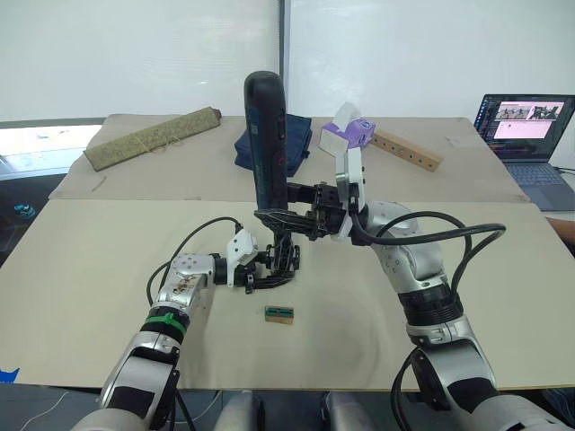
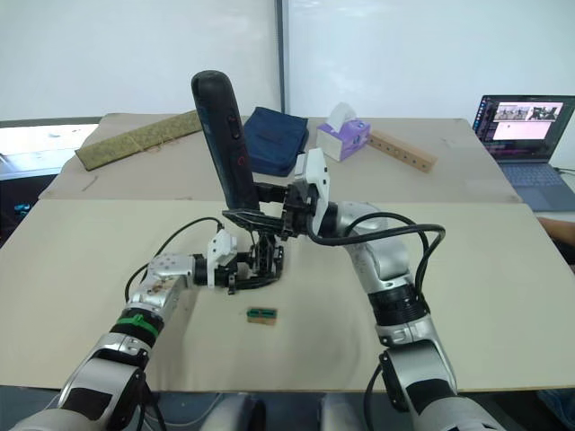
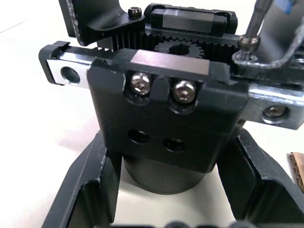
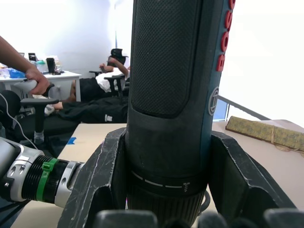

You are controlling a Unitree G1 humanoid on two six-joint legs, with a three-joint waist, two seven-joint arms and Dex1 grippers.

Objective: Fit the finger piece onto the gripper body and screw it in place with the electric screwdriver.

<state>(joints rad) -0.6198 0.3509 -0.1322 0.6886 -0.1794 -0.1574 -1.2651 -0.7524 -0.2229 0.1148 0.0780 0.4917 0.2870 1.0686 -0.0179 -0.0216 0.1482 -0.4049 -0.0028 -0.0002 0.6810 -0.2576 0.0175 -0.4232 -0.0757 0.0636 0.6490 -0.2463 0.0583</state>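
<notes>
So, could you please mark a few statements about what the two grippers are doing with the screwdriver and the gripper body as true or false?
1. The right gripper is shut on the electric screwdriver. True.
2. The electric screwdriver lies flat on the table. False: it stands nearly upright, bit end down, over the gripper body.
3. The left gripper has its fingers on either side of the gripper body's round base. True.
4. The screwdriver's bit sits on a screw at the top of the gripper body. True.
5. The small green-and-tan block is held by the left gripper. False: it lies free on the table, nearer the robot.
</notes>
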